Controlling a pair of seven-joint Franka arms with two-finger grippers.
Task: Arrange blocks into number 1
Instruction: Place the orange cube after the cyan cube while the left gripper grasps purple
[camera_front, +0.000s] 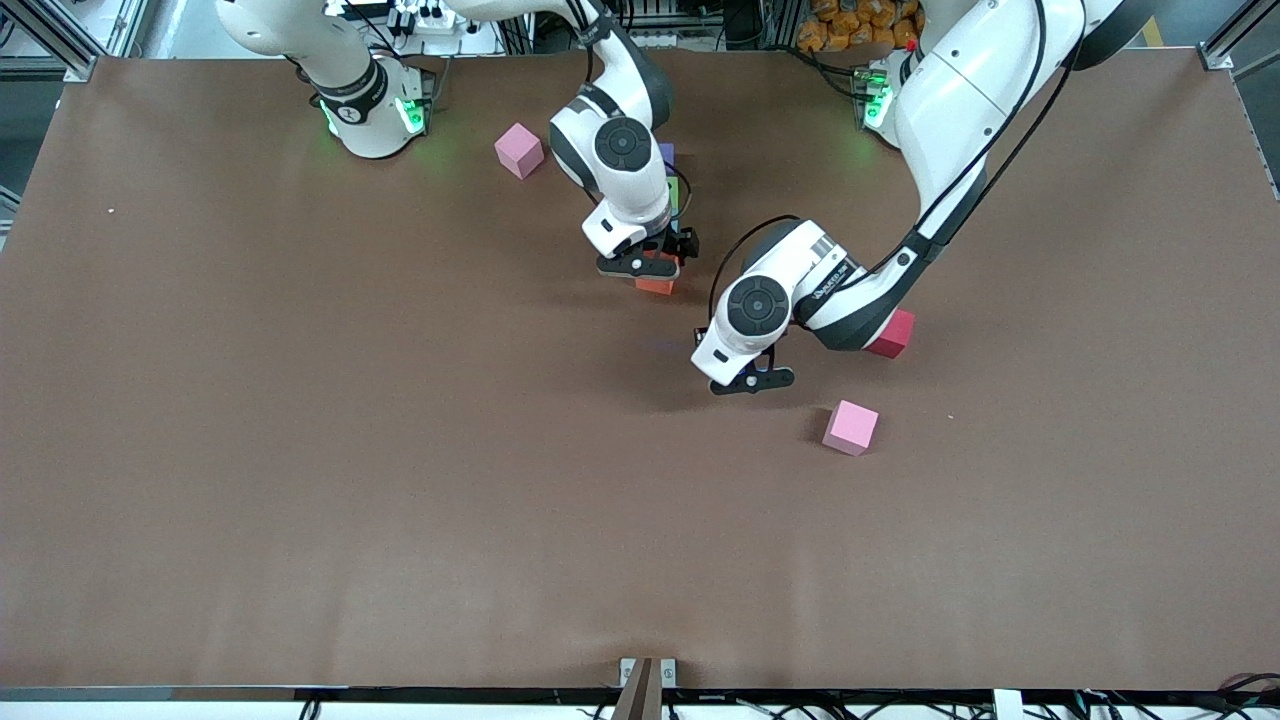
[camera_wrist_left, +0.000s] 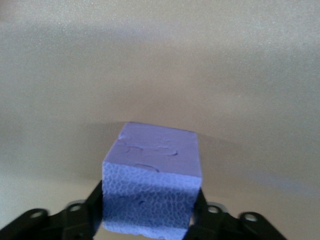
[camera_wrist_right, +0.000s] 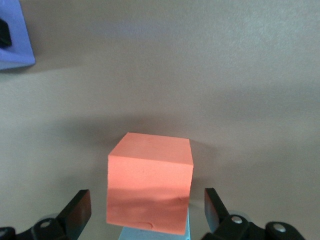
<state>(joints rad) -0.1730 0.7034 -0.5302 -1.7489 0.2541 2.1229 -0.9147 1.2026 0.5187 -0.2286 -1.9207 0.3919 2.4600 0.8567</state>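
Right gripper (camera_wrist_right: 145, 212): fingers spread wide around the orange block (camera_wrist_right: 150, 182), which looks set down touching the light blue block (camera_wrist_right: 155, 234).
Left gripper (camera_wrist_left: 148, 212): fingers clamped on a purple block (camera_wrist_left: 152, 187) over bare table (camera_front: 300, 450).
Column: green (camera_front: 681, 192) and another purple block (camera_front: 667, 153) peek out beside the right arm.
Progress: probably four blocks placed, with the held purple one left.

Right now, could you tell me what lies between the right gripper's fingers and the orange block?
Nothing: in the right wrist view, the right gripper stands open, bare gaps separating its fingers from the orange block.
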